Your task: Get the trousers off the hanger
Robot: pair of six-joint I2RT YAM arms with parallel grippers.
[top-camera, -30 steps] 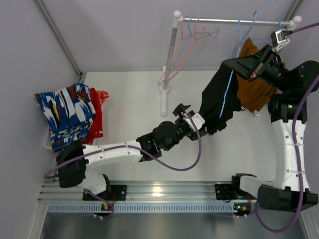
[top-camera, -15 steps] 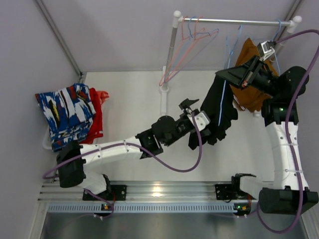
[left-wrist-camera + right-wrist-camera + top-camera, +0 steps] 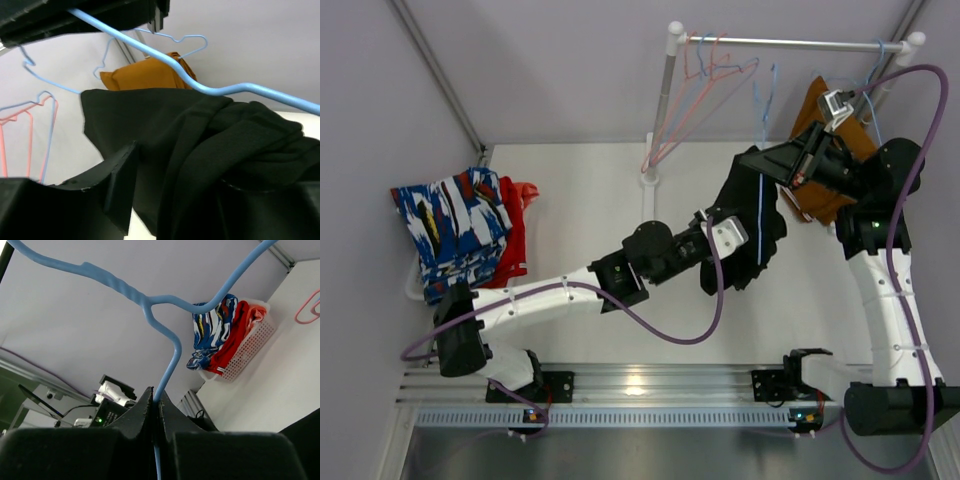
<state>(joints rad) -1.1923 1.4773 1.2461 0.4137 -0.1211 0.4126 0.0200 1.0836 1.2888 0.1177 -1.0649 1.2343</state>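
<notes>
Black trousers (image 3: 752, 215) drape 12-to-6 over blue hanger (image 3: 760, 205), at 1 o'clock of left claw (image 3: 190, 200), jaws straddling cloth, grip unclear; right claw (image 3: 156, 400) clamps the hanger.

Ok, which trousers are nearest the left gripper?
The black trousers, on the blue hanger the right gripper holds. The brown pair hangs behind; the colourful ones lie in the basket.

Robotics lab test cell. Evidence: white table (image 3: 570, 190) boxed by plain grey panels (image 3: 380, 90), aluminium mounting rail (image 3: 650, 383) at its near edge, purple cabling (image 3: 672, 341), small clothes rack (image 3: 790, 43).
</notes>
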